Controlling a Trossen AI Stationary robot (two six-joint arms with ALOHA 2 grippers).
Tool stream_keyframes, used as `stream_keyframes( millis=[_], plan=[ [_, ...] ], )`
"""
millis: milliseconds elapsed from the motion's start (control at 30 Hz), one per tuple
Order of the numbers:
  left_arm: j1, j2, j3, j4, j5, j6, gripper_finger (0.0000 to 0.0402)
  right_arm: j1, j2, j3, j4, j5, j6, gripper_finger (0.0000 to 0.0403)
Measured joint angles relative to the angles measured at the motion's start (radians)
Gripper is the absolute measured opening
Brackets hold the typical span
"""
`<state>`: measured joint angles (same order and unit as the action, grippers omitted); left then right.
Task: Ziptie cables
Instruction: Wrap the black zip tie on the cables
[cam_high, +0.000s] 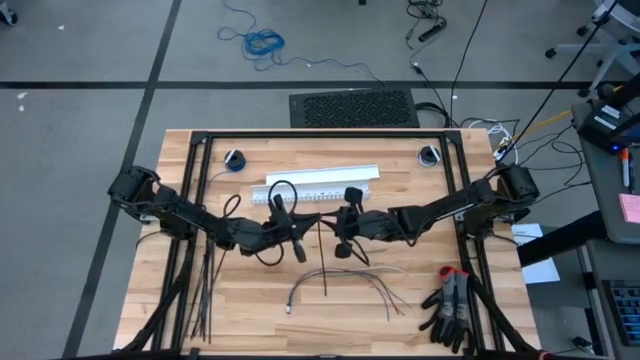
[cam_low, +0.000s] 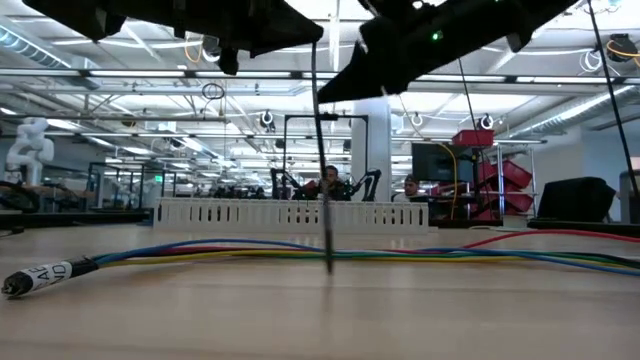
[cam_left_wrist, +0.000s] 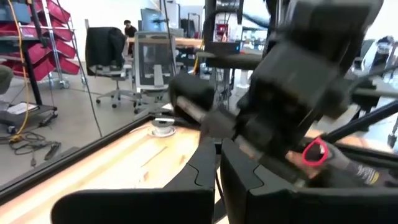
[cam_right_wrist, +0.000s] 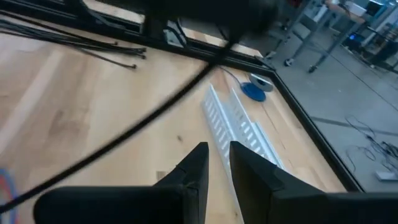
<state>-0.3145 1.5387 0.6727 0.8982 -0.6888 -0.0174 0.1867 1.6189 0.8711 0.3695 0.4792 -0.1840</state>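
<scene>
Left gripper (cam_high: 303, 222) jaws pinching ziptie (cam_high: 323, 262) (upright)

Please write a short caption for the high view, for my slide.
Left gripper and right gripper meet mid-table, a black ziptie reaching from between them to the loose cables.

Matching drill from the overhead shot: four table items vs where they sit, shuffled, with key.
Places as seen in the high view.
1. cables
2. loose zipties
3. gloves
4. white slotted channel

A. upper middle, beyond the arms
B. bottom right corner
C. bottom left, by the black frame
D. bottom middle

Pairs: 1-D, 2-C, 3-B, 4-A
</scene>
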Motion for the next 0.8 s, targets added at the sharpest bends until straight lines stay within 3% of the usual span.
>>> stream_keyframes(
  millis=[167, 400, 633, 800],
  plan=[
    [0.0, 0.0, 0.0, -0.027, 0.0, -0.002, 0.001, -0.011, -0.063, -0.02, -0.016, -0.135, 0.044, 0.0059],
    [0.0, 0.0, 0.0, -0.026, 0.0, -0.001, 0.001, -0.066, -0.084, -0.112, 0.142, -0.309, 0.141, 0.0059],
    [0.004, 0.0, 0.0, -0.016, 0.0, -0.001, 0.001, -0.103, -0.069, -0.176, 0.352, -0.435, 0.209, 0.0059],
    [0.014, 0.0, 0.0, -0.015, 0.0, -0.003, 0.001, -0.102, -0.011, -0.174, 0.393, -0.459, 0.22, 0.0059]
  ],
)
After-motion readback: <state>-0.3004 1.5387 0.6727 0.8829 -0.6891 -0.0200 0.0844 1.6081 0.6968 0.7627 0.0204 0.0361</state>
